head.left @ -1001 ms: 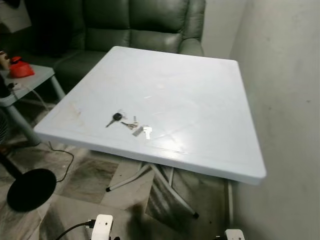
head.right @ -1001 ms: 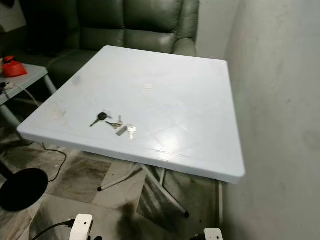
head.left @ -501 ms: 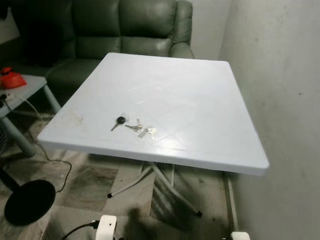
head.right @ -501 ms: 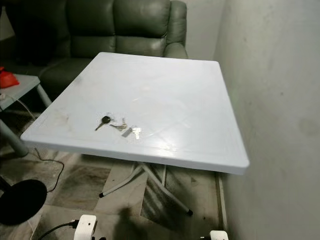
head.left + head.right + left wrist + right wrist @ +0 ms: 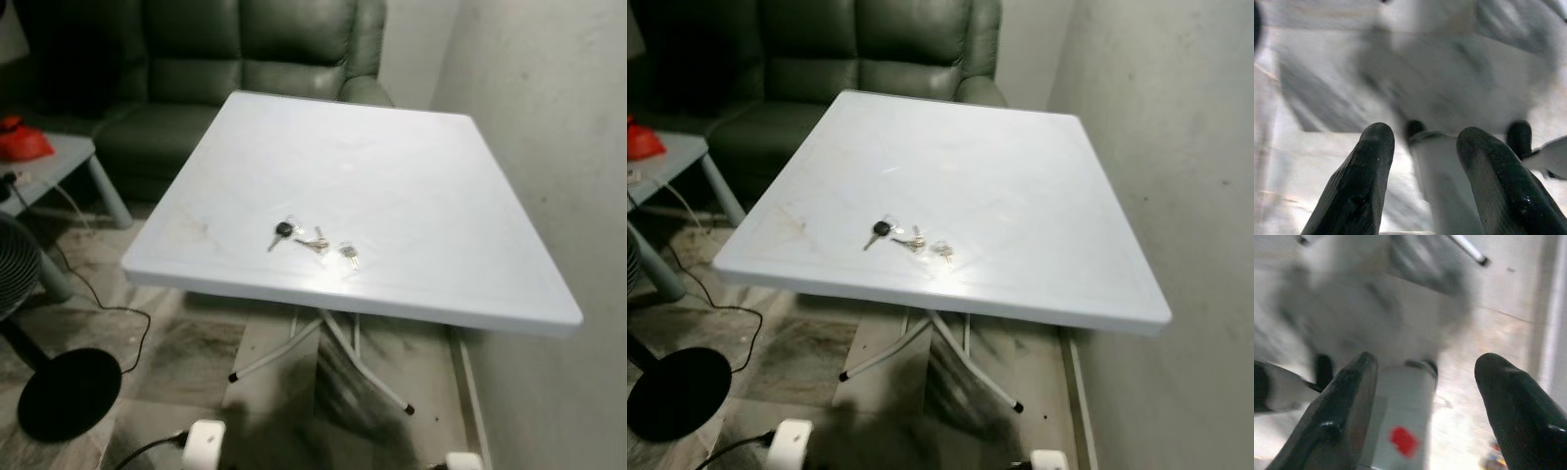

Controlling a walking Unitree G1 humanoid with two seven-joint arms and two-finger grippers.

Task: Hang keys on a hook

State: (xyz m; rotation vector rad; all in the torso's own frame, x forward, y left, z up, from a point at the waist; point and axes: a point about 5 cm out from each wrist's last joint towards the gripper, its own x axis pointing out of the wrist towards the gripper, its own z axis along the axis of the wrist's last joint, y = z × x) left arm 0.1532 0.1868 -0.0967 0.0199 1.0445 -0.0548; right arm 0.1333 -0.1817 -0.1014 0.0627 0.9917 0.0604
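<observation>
A bunch of keys [image 5: 313,241] with one black-headed key lies on the white folding table [image 5: 411,186], near its front edge and left of centre. The same keys [image 5: 909,238] appear in the right eye view. Both arms hang low beside my body. My left gripper [image 5: 1422,147] is open, its two black fingers apart over the marbled floor. My right gripper [image 5: 1422,377] is open too, pointing down at the floor with nothing between its fingers. No hook can be made out.
A dark green sofa [image 5: 225,59] stands behind the table. A grey side table [image 5: 59,162] with a red object [image 5: 20,140] is at the left, with a cable and a black round fan base [image 5: 69,392] on the floor. A pale wall [image 5: 558,147] runs along the right.
The camera has shifted as I move: the table and keys now sit further right in the picture. The keys lie in the same place on the table.
</observation>
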